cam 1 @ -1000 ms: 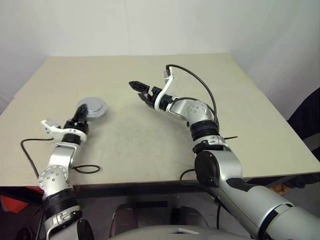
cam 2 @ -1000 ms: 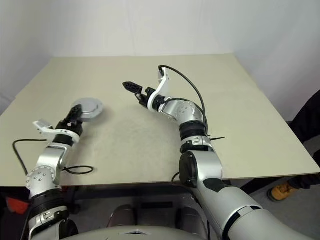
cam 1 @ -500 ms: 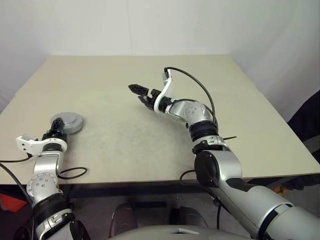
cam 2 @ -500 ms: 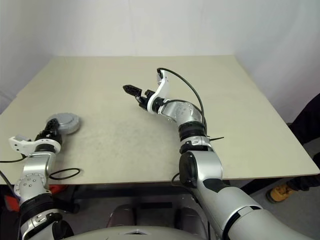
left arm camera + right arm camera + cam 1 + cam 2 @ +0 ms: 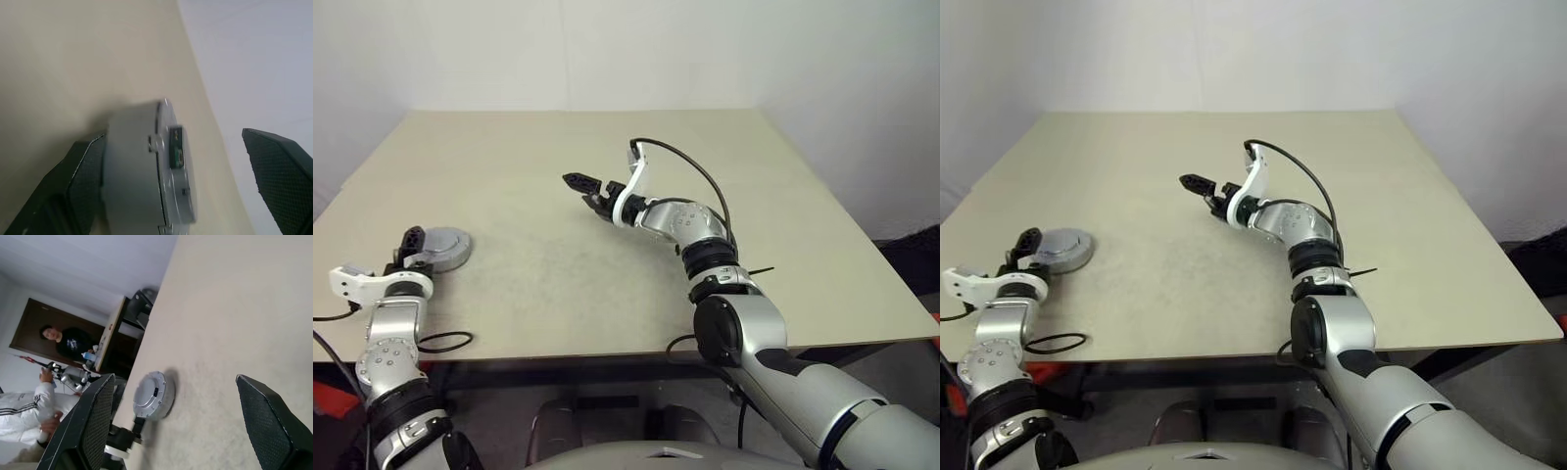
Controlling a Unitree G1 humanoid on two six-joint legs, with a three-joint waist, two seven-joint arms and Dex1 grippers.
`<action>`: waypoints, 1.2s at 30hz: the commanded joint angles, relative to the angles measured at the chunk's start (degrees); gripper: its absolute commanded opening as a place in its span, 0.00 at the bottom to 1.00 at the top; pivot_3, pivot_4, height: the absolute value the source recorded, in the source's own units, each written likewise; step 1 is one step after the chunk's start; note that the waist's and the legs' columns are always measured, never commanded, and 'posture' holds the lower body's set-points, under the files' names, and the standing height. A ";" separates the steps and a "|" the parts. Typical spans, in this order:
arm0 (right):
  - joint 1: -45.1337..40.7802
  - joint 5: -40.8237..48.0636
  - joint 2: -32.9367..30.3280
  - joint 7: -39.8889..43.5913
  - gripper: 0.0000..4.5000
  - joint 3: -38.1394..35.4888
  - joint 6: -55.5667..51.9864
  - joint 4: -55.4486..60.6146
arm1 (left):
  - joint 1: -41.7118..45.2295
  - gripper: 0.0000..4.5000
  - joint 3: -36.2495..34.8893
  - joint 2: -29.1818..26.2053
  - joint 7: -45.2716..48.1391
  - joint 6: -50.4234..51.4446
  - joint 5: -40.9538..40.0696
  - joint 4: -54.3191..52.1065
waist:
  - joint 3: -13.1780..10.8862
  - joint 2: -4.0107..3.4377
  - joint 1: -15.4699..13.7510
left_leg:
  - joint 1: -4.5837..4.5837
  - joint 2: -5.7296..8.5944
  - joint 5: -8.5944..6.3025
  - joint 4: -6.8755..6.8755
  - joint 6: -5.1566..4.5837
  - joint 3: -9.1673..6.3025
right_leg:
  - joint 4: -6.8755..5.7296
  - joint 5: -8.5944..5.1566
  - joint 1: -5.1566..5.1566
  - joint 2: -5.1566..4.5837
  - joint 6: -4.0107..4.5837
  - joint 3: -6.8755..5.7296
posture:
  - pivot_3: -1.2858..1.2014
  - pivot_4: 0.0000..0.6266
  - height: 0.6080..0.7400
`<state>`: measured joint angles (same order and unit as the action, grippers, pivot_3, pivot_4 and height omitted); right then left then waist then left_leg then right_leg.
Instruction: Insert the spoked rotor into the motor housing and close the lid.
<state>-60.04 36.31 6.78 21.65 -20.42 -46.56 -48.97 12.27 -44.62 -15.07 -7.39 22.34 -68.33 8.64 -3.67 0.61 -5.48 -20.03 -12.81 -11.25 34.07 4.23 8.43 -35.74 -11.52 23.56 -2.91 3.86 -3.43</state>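
Housing [image 5: 444,249]: a short round silver-grey cylinder with its lid on, sitting flat on the table [image 5: 607,225] close to the left edge, at about nine o'clock from the table's middle. In the left wrist view it [image 5: 146,171] shows a small green-and-dark patch on the lid's rim.

Rotor: cannot tell where it is; the housing is shut and nothing of its inside shows.

Left gripper [image 5: 412,251]: released, jaws spread wide. It sits low at the table's left edge, pointing toward the housing from the housing's eight o'clock side. In the left wrist view one finger [image 5: 85,176] lies right against the housing's side wall, while the other finger stands well apart from the lid, with bare wall behind it. Nothing is clamped between them.

Right gripper [image 5: 583,188]: released, jaws apart, holding nothing. It hangs above the middle of the table, pointing toward ten o'clock, well apart from the housing, which lies at its eight o'clock. In the right wrist view the housing [image 5: 152,395] shows between the two fingers, far off on the table.

Cable [image 5: 445,342]: a thin black loop of the left arm's own cabling, over the near left corner of the table, at six o'clock from the housing.

People: two people [image 5: 46,382] stand beyond the table's left side, in the right wrist view.
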 commanded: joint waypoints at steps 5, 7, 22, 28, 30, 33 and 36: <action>-2.39 -0.16 -0.19 0.57 0.99 0.23 -0.12 -0.37 | 0.95 0.99 -4.27 -6.55 0.52 -2.66 2.48 1.06 | -0.02 -0.03 -0.02 | 0.28 0.01 -0.02 0.00 -0.02 0.00 | 0.03 -0.14 -0.28 0.00 -0.23 0.00 | 0.52 0.00 1.00; -2.38 -0.44 -0.20 1.08 0.99 0.60 0.25 -0.19 | 0.66 0.99 -4.09 -7.18 1.17 -2.55 3.40 0.54 | -0.01 -0.02 -0.13 | 0.30 0.02 -0.02 0.01 -0.02 0.00 | 0.03 -0.14 -0.32 -0.02 -0.23 0.00 | 0.52 0.00 1.00; 1.93 -17.39 -10.92 21.67 0.99 16.18 28.69 3.64 | 0.18 0.99 22.80 -12.30 21.21 -1.98 24.59 -20.43 | 0.00 0.06 -0.23 | 0.27 0.03 -0.03 0.04 -0.04 -0.02 | 0.01 0.02 -0.35 -0.07 0.05 -0.01 | 0.52 0.00 1.00; 0.58 -25.22 -18.30 22.83 0.99 19.15 39.21 -4.67 | 0.00 0.99 35.96 -13.64 28.78 -4.37 36.44 -19.88 | -0.10 -0.22 0.19 | 0.25 0.04 -0.03 0.08 -0.05 0.02 | -0.04 0.04 -0.34 -0.07 0.13 -0.01 | 0.52 0.00 1.00; 0.80 -28.54 -20.27 21.95 0.99 20.73 42.21 -6.83 | 0.11 0.99 38.68 -12.68 29.98 -5.84 39.85 -17.73 | -0.11 -0.28 0.32 | 0.05 0.00 -0.03 0.07 -0.06 0.03 | -0.07 0.08 -0.25 -0.03 0.25 -0.01 | 0.52 0.00 1.00; 1.42 -31.42 -21.53 21.78 0.99 22.18 44.81 -8.64 | 0.33 0.99 40.07 -11.12 31.05 -7.63 42.79 -15.17 | -0.12 -0.33 0.39 | 0.02 0.01 -0.04 0.07 -0.08 0.04 | -0.06 0.07 -0.20 -0.03 0.29 -0.01 | 0.52 0.00 1.00; 2.81 -32.52 -21.46 22.87 0.99 22.80 45.81 -8.15 | 0.75 0.99 40.33 -9.77 31.97 -9.00 44.73 -12.80 | -0.12 -0.33 0.44 | 0.00 0.01 -0.08 0.08 -0.14 0.04 | -0.06 0.07 -0.19 -0.03 0.30 -0.01 | 0.52 0.00 1.00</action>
<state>-57.25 4.20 -14.64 43.82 2.08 -2.64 -58.52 11.58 -4.18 -24.82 23.85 15.40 -24.87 -4.07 -3.79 0.28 -5.04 -20.03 -12.80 -11.33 34.16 4.08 8.48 -35.80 -11.45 23.36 -2.94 4.17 -3.44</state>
